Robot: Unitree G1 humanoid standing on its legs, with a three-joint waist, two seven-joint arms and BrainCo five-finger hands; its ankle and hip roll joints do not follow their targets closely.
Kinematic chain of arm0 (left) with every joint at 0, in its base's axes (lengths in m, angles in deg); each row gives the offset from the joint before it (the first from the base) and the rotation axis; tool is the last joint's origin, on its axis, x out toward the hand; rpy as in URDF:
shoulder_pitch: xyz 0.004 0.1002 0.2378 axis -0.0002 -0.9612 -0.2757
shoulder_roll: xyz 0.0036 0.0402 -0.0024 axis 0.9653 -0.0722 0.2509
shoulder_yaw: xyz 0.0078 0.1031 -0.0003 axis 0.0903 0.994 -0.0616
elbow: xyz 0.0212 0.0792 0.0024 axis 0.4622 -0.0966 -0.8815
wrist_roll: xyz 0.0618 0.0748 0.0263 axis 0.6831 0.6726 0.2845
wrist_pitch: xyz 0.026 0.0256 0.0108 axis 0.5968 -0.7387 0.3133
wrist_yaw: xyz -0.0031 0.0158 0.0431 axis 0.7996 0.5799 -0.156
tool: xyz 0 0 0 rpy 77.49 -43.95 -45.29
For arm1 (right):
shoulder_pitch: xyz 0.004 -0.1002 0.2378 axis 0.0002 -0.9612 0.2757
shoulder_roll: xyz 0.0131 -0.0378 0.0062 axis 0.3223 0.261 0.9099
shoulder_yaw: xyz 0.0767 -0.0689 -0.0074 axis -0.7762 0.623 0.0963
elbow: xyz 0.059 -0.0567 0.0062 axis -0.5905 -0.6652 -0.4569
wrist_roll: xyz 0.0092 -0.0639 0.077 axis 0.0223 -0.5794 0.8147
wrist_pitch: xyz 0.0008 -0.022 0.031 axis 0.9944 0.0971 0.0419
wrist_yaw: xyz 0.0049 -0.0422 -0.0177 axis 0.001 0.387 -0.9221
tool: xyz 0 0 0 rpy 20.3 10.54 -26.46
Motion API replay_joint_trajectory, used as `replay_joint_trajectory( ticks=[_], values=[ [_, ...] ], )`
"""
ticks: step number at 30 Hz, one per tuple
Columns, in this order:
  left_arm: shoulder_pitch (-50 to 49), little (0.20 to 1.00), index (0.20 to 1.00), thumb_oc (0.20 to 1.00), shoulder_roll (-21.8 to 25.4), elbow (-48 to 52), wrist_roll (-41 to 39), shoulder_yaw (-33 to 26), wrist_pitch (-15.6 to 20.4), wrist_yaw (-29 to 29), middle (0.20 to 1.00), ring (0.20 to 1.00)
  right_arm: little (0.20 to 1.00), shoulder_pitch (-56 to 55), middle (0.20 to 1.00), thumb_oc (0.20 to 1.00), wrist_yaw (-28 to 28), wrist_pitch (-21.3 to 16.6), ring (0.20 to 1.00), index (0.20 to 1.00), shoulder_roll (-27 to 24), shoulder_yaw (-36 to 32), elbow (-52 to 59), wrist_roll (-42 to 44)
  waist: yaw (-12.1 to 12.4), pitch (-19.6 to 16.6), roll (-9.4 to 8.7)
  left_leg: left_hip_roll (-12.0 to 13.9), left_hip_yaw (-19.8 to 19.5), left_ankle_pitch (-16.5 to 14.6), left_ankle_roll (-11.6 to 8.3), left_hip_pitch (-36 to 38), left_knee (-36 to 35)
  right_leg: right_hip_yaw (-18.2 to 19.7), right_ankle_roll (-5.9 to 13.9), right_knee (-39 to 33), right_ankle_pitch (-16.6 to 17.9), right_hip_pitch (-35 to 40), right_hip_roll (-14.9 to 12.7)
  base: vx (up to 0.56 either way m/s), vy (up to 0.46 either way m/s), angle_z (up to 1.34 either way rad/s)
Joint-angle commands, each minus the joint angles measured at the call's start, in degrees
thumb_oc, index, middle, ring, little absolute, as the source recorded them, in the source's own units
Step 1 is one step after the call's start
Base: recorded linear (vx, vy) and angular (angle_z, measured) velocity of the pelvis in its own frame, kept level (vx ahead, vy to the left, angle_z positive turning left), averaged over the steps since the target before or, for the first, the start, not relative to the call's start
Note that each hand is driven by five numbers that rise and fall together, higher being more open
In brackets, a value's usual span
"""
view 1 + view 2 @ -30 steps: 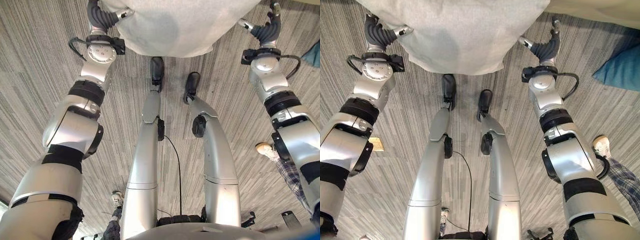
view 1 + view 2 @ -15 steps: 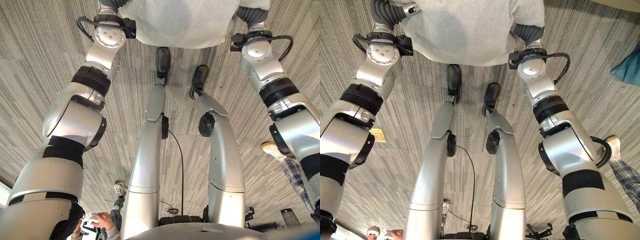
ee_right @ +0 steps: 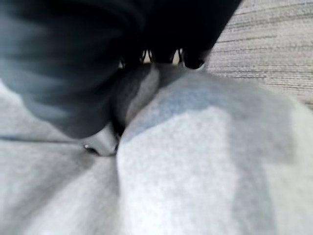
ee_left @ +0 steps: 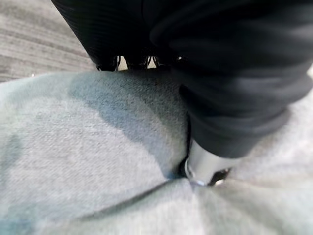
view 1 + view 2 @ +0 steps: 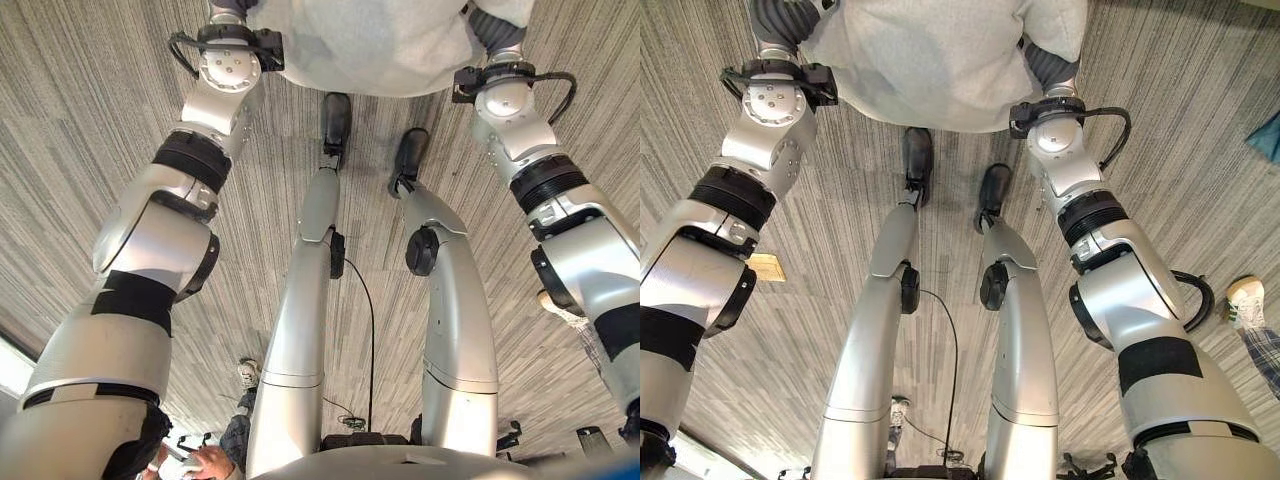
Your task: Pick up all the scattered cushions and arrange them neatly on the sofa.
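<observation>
Gripping the light grey cushion [image 5: 940,55] to pick it up is, I judge, the step in hand, and doing it well means keeping an even squeeze from both sides so it does not sag or slip out between the arms. The cushion still rests on the striped carpet [image 5: 90,120], in front of the robot at the far edge of the eye views, pressed between the two hands. The left hand [image 4: 208,169] digs its thumb into the fabric, and the right hand [image 3: 100,142] does likewise on the opposite side; the other fingers of each are buried behind the cushion, so how far they curl I cannot tell.

Counted: one grey cushion held, what may be one teal cushion's corner [image 5: 1268,135] on the floor to the right, and a person's shoe [image 5: 1245,300] nearby.
</observation>
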Motion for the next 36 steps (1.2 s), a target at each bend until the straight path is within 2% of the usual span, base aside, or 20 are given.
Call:
replay_joint_trajectory(
  ticks=[1,5,7,9,11,15,16,17,22,23,26,27,31,36],
  values=[
    [-2.0,0.2,0.2,0.2,-8.4,9.1,-1.4,-2.5,7.6,2.1,0.2,0.2,0.2,-0.8,0.2,0.2,-1.7,-4.0,0.2,0.2,12.0,3.1,6.8,-3.6,-2.6,-7.8,1.46,1.1,-2.7,-12.2,-1.94,2.1,9.3,7.3,9.81,-6.6,3.2,5.3,-0.8,0.0,0.0,0.0],
    [-12.0,0.2,0.2,0.2,-10.9,17.4,-0.9,-6.8,8.5,3.4,0.2,0.2,0.2,-8.5,0.2,0.2,-0.9,-5.0,0.2,0.2,10.0,-3.1,13.7,-6.4,-2.8,-8.2,1.7,1.7,-2.5,-11.7,-2.42,9.4,5.6,6.5,10.07,-9.1,3.8,12.0,-0.3,-0.06,0.012,-0.02],
    [-14.5,0.2,0.2,0.2,-11.5,19.2,-0.3,-7.6,8.5,3.6,0.2,0.2,0.2,-10.6,0.2,0.2,-1.0,-5.1,0.2,0.2,9.6,-3.9,15.3,-7.1,-2.8,-8.0,1.69,1.9,-2.6,-11.5,-2.63,11.8,4.4,6.1,10.1,-9.9,4.0,14.2,-0.3,-0.05,-0.01,-0.05],
    [-20.5,0.2,0.2,0.2,-13.5,23.0,0.7,-9.1,8.5,4.5,0.2,0.2,0.2,-15.7,0.2,0.2,-1.8,-6.0,0.2,0.2,9.8,-6.8,18.6,-7.5,-3.0,-7.7,1.74,2.2,-3.2,-11.0,-3.2,17.6,1.3,5.6,10.24,-12.0,4.3,19.5,-0.6,-0.05,-0.024,-0.06],
    [-23.0,0.2,0.2,0.2,-13.9,24.8,1.2,-9.6,8.7,4.5,0.2,0.2,0.2,-17.9,0.2,0.2,-2.1,-6.2,0.2,0.2,9.7,-7.6,20.0,-7.9,-3.1,-7.4,1.82,2.2,-3.4,-10.8,-3.29,20.2,-0.1,5.2,10.22,-13.1,4.6,21.8,-0.8,-0.04,-0.021,0.0],
    [-33.0,0.2,0.2,0.2,-14.2,30.2,4.7,-9.5,7.9,6.9,0.2,0.2,0.2,-26.9,0.2,0.2,-3.6,-6.9,0.2,0.2,9.2,-10.4,26.7,-10.4,-3.1,-7.7,1.99,2.3,-4.2,-9.5,-4.48,30.5,-6.0,3.4,9.92,-18.5,5.2,31.6,-1.0,0.0,-0.05,-0.01],
    [-36.8,0.2,0.2,0.2,-13.8,31.5,5.4,-9.7,7.8,7.9,0.2,0.2,0.2,-30.2,0.2,0.2,-4.1,-7.3,0.2,0.2,8.9,-11.5,29.2,-11.3,-3.1,-8.6,2.08,2.5,-4.3,-8.8,-5.12,34.3,-8.1,2.6,9.77,-20.7,5.4,35.3,-1.0,-0.05,-0.086,-0.06],
    [-40.9,0.2,0.2,0.2,-13.7,33.5,5.4,-9.7,7.8,8.9,0.2,0.2,0.2,-34.4,0.2,0.2,-4.7,-7.2,0.2,0.2,8.5,-12.3,32.0,-12.2,-3.1,-8.9,2.01,2.9,-4.4,-6.5,-5.43,38.4,-10.6,1.4,9.3,-23.8,7.4,39.5,-1.0,-0.05,-0.083,-0.07],
    [-50.2,0.2,0.2,0.2,-13.9,36.5,5.1,-10.4,7.4,11.2,0.2,0.2,0.2,-43.8,0.2,0.2,-6.9,-6.7,0.2,0.2,7.9,-12.7,36.6,-14.4,-3.2,-10.5,1.45,4.4,-4.4,-6.3,-6.18,48.8,-13.9,0.1,9.1,-27.6,7.1,50.3,-0.8,0.01,-0.084,0.01],
    [-53.9,0.2,0.2,0.2,-13.7,37.6,5.0,-10.7,7.3,12.1,0.2,0.2,0.2,-47.7,0.2,0.2,-7.8,-6.2,0.2,0.2,7.4,-12.8,37.8,-15.7,-3.3,-11.2,1.22,5.0,-4.4,-6.2,-6.38,53.1,-15.1,-0.2,9.04,-28.9,7.0,54.8,-0.6,0.1,-0.123,-0.01],
    [-59.2,0.2,0.2,0.2,-13.1,39.6,5.3,-10.7,6.8,13.9,0.2,0.2,0.2,-54.1,0.2,0.2,-9.8,-5.9,0.2,0.2,6.6,-13.7,40.2,-16.7,-3.6,-12.5,1.06,6.0,-4.1,-6.3,-6.72,59.8,-16.7,-0.8,8.98,-30.7,6.4,61.8,0.0,0.11,-0.11,-0.03],
    [-61.9,0.2,0.2,0.2,-12.6,40.8,6.0,-10.7,6.3,15.1,0.2,0.2,0.2,-58.0,0.2,0.2,-10.8,-5.8,0.2,0.2,5.7,-15.1,42.0,-17.3,-3.8,-13.7,1.13,6.8,-3.7,-5.9,-7.18,63.9,-18.1,-1.3,8.97,-32.2,6.2,66.4,0.3,0.17,-0.108,0.0],
    [-67.5,0.2,0.2,0.2,-11.1,42.2,6.2,-11.9,5.5,17.0,0.2,0.2,0.2,-65.4,0.2,0.2,-13.0,-4.9,0.2,0.2,3.0,-18.5,44.7,-19.2,-5.0,-16.9,1.35,9.6,-2.0,-5.2,-8.72,71.8,-20.9,-1.6,8.59,-34.0,4.7,74.2,1.9,0.16,-0.129,0.02],
    [-70.2,0.2,0.2,0.2,-11.5,43.2,6.1,-12.5,4.7,17.5,0.2,0.2,0.2,-69.0,0.2,0.2,-13.5,-4.5,0.2,0.2,2.4,-20.4,45.8,-19.3,-5.7,-18.1,0.86,10.5,-1.1,-6.1,-8.73,75.2,-18.8,-0.6,7.52,-35.3,3.2,79.7,3.2,0.07,-0.102,0.03]
  ],
)
